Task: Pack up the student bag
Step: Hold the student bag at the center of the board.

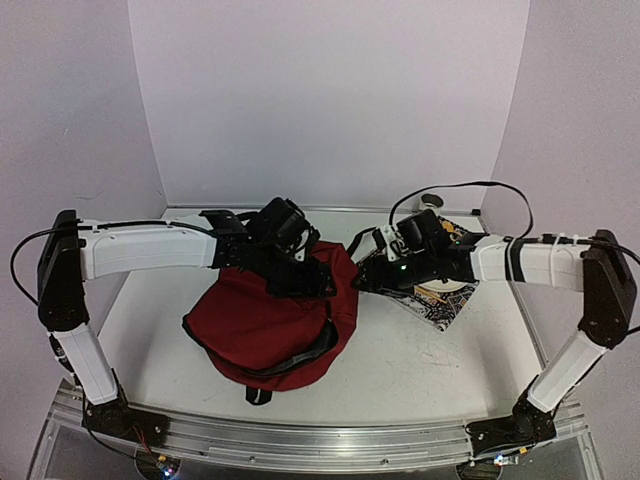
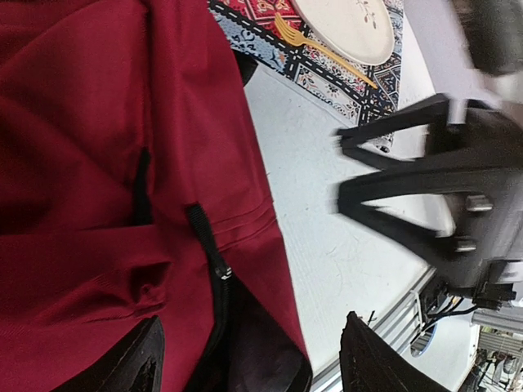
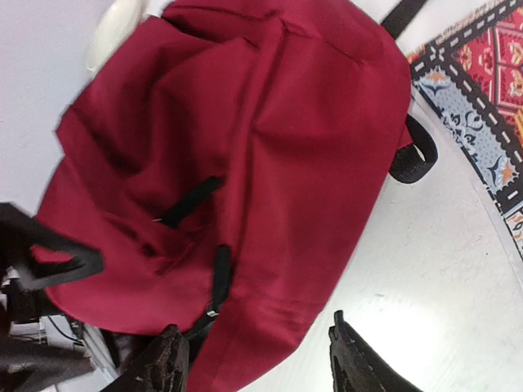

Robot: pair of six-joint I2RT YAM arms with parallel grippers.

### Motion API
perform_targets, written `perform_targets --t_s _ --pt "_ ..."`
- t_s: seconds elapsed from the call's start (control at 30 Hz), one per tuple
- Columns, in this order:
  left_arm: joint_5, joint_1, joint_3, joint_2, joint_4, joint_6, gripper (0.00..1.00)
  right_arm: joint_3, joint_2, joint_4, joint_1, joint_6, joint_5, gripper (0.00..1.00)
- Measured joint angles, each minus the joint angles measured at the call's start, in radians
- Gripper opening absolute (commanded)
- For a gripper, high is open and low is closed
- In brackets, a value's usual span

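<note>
The left jaws stand open and grip nothing: one finger hangs over dark red cloth, the other over bare tabletop, and the zipper of the student bag runs up between them. The right jaws are likewise parted and empty, with one finger over the bag's near edge, the other over the tabletop, and a black zipper tab just ahead of them. The bag looks soft and slack, slumped into folds, so I judge it light, limp and not fragile. It will likely sag and bunch rather than keep its shape, and a flat panel gives little to pinch. The better holds seem to be the zipper tab, the stiffer seam beside it, or the black webbing strap at the side. One pair of jaws would likely have to hold the cloth taut while the other works. In the top view the bag lies mid-tabletop, with the left jaws over its far part and the right jaws just beside its right edge. Beyond it on the right lies a patterned mat with a plate and a gold fork.
</note>
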State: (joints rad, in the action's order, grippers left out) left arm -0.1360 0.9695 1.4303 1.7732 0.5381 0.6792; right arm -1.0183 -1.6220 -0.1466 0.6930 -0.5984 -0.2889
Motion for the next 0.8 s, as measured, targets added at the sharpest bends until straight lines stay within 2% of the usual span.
perform_targets --t_s 0.2,0.27,0.37,0.57,0.63,0.8 --pt "0.009 0.019 0.056 0.069 0.000 0.034 0.68 -0.001 -0.152 -0.052 -0.003 -0.014 -0.028 0.61" --pt "0.014 0.023 0.058 0.086 -0.004 0.051 0.65 -0.002 -0.183 -0.083 -0.003 -0.025 -0.043 0.57" --pt "0.028 0.030 0.058 0.109 -0.007 0.075 0.61 -0.013 -0.229 -0.135 -0.004 -0.044 -0.080 0.43" --pt "0.072 0.036 0.058 0.134 -0.017 0.115 0.52 -0.027 -0.267 -0.218 -0.012 -0.093 -0.160 0.07" --pt "0.100 0.036 0.058 0.139 -0.022 0.127 0.50 -0.028 -0.267 -0.242 -0.014 -0.101 -0.180 0.02" --pt "0.153 0.036 0.058 0.153 -0.025 0.162 0.47 -0.005 -0.266 -0.306 -0.015 -0.136 -0.207 0.01"
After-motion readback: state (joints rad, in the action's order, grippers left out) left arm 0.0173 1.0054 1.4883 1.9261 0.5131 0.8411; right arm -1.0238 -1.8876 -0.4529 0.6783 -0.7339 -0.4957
